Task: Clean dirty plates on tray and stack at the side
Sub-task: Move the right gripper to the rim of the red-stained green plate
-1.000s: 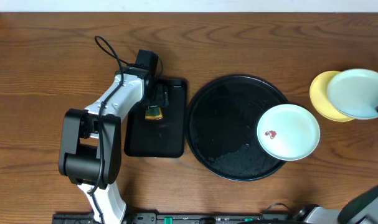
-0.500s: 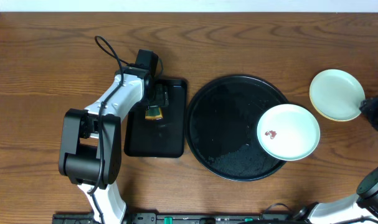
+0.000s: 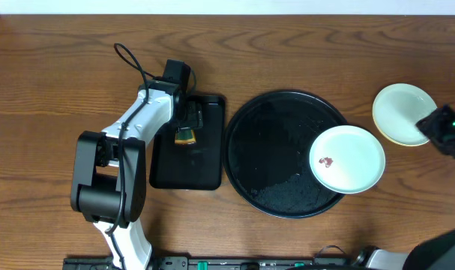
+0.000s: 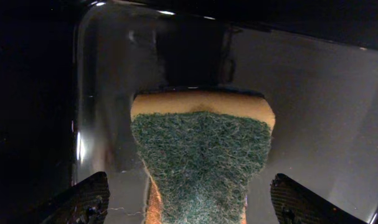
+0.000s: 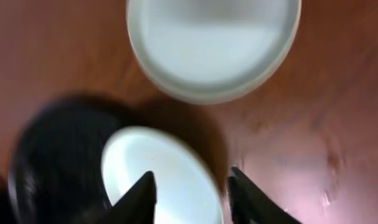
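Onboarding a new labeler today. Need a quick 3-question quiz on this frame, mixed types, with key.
1. True or false: the smeared plate lies wholly inside the rim of the round tray.
2. The left gripper over the sponge is: A open, B shut on it, C out of view.
3. How many plates are in the stack right of the tray, and which colour is on top?
Key: 1 false, it overhangs the rim; 2 A; 3 two, mint-white on top.
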You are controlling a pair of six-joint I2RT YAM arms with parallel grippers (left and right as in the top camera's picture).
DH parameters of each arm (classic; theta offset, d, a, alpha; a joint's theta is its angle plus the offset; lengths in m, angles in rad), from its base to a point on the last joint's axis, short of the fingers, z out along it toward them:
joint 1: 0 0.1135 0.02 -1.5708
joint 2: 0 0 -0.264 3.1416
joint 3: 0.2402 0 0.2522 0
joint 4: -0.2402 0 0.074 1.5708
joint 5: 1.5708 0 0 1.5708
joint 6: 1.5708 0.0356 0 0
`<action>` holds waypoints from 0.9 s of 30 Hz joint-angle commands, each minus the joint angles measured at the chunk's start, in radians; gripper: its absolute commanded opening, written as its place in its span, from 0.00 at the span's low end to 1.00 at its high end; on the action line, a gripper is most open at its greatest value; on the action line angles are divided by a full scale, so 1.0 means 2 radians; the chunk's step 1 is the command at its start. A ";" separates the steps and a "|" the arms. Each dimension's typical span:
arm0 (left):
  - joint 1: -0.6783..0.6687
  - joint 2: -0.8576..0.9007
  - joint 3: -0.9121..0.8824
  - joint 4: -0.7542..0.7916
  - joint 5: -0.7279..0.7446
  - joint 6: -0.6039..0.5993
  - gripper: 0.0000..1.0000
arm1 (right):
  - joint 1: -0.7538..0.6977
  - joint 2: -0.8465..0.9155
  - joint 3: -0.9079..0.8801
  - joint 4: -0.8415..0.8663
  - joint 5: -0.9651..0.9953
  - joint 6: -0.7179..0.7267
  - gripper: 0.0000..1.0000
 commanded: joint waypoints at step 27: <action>0.001 -0.002 -0.005 -0.001 -0.006 0.003 0.84 | 0.082 0.006 -0.130 0.063 0.072 -0.046 0.27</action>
